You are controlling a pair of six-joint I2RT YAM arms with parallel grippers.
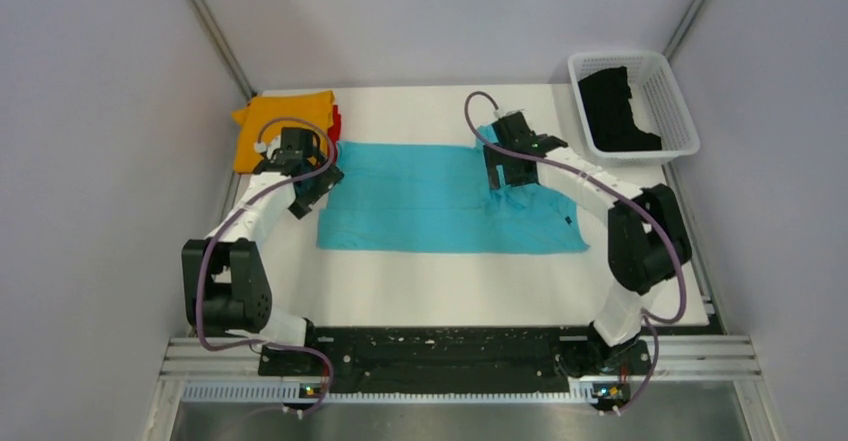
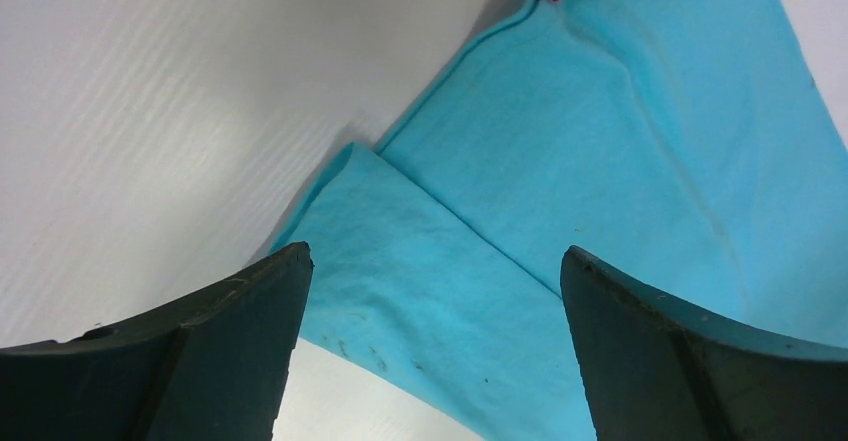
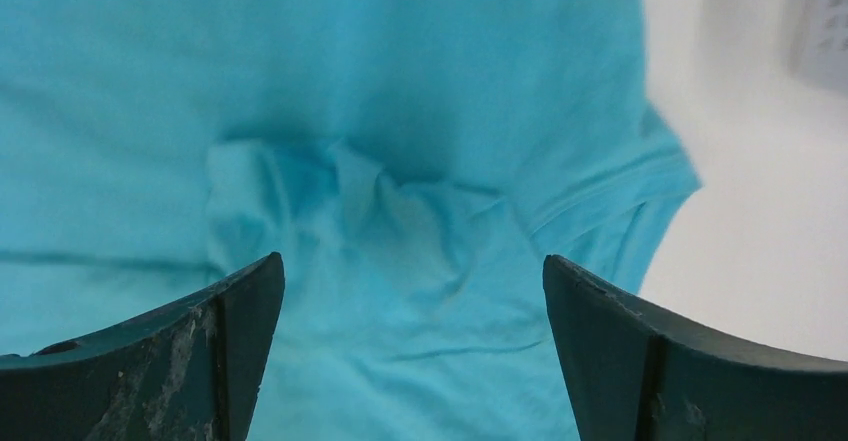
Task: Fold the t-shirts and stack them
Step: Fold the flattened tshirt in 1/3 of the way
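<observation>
Left wrist: fingers (image 2: 200,361) wide, empty; right fingers (image 3: 690,381) likewise

White table (image 1: 420,296) carries turquoise t-shirt (image 1: 430,201) partly rumpled; orange t-shirt (image 1: 275,121) far-left, apparently atop red t-shirt (image 1: 336,119); basket (image 1: 668,101) far-right.

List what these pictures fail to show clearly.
- Red t-shirt: top view, mostly under the orange t-shirt; left wrist view, cut by the top edge.
- Black t-shirt: top view, too dark for folds, inside the basket.
- Turquoise t-shirt: top view, parts covered by the left gripper and right gripper.
</observation>
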